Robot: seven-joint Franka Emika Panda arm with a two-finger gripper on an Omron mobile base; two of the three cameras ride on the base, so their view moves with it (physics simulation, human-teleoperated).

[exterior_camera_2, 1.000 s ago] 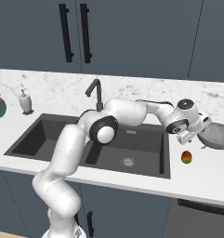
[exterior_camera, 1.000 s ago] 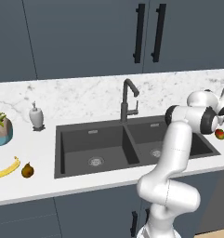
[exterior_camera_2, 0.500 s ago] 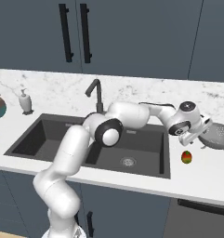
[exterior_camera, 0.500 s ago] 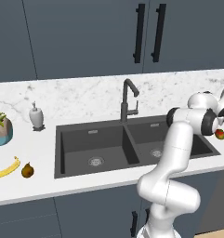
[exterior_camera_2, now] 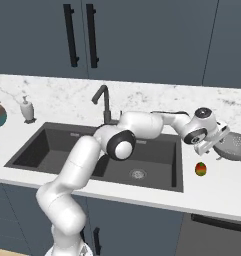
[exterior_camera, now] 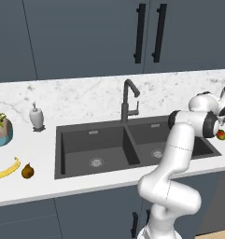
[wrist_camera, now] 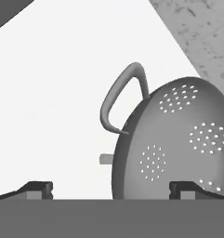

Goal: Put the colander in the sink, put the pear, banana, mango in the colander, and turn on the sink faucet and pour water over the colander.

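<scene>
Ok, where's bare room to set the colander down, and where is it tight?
Both basins of the sink are bare down to their drains. The counter between the soap dispenser and the faucet is open too. It is crowded right of the sink: the open gripper, colander and mango sit close together. The banana and pear fill the front left corner.

Flat, even rendered light, moderately bright, no clear source. Soft faint shadows inside sink basins; none cast beside sink on marble. No glare, no motion blur. Slight jagged pixel edges. Close-up of colander sharp, counter behind it blown near-white. No edge distortion.
</scene>
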